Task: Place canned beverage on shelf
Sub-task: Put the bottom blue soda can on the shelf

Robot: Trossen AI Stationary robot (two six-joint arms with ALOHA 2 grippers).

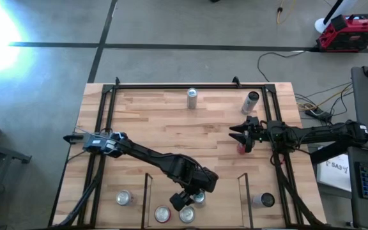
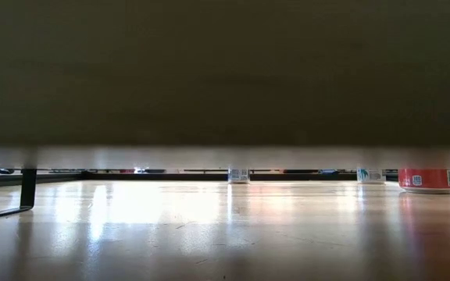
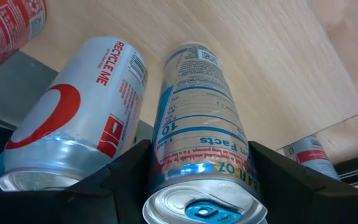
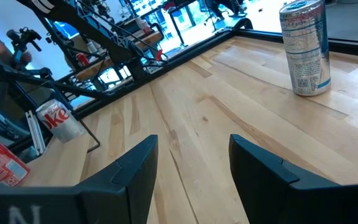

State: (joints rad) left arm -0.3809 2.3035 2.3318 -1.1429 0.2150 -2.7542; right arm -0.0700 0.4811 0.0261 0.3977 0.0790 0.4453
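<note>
Left arm runs diagonally from its base at 9 o'clock down to 6 o'clock, elbow bent, left gripper [image 1: 190, 199] inside the shelf [image 1: 243, 191], fingers pinching a slim blue-and-white can [image 3: 197, 124] that sits upright on the shelf floor beside a silver-red can [image 3: 73, 124]. Right arm reaches in from 3 o'clock, roughly level, right gripper [image 1: 237, 135] empty with fingers partly open near a red can [image 1: 241, 148]. Two more cans stand at 12 o'clock by the back rail.
</note>
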